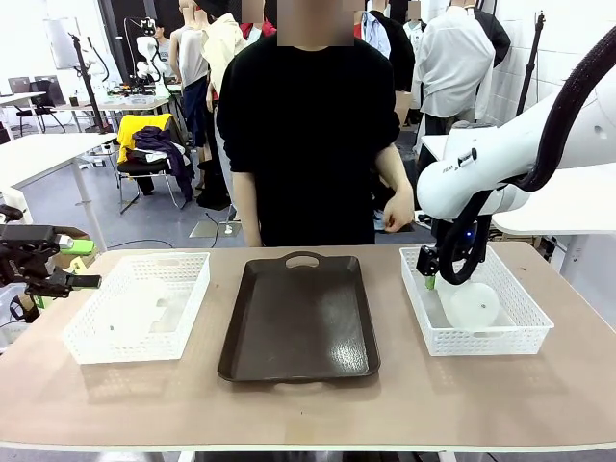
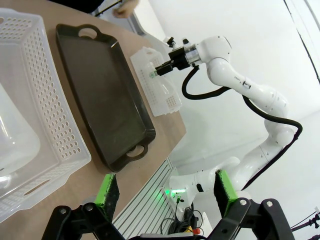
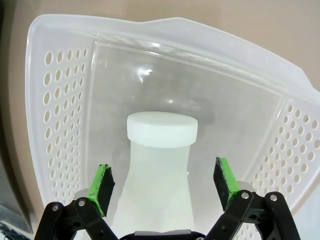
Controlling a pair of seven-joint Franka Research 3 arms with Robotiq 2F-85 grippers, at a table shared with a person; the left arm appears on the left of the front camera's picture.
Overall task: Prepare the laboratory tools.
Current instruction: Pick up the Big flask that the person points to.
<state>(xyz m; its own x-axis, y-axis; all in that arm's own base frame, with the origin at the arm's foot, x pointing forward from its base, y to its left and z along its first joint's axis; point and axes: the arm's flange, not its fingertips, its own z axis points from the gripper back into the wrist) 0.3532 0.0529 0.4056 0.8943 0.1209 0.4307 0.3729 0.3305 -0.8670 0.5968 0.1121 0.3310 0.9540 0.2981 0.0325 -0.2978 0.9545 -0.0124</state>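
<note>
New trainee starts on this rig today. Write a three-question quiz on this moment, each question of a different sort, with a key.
1. True or false: something stands on the brown tray.
2. Around the flask in the right basket, the right gripper has its fingers: A) shut on its cap; B) open, one either side of it; C) shut, clear above it.
3. How many white mesh baskets are on the table?
Key: 1 false, the tray is bare. 2 B. 3 two: the left basket and the right one, either side of the tray.
</note>
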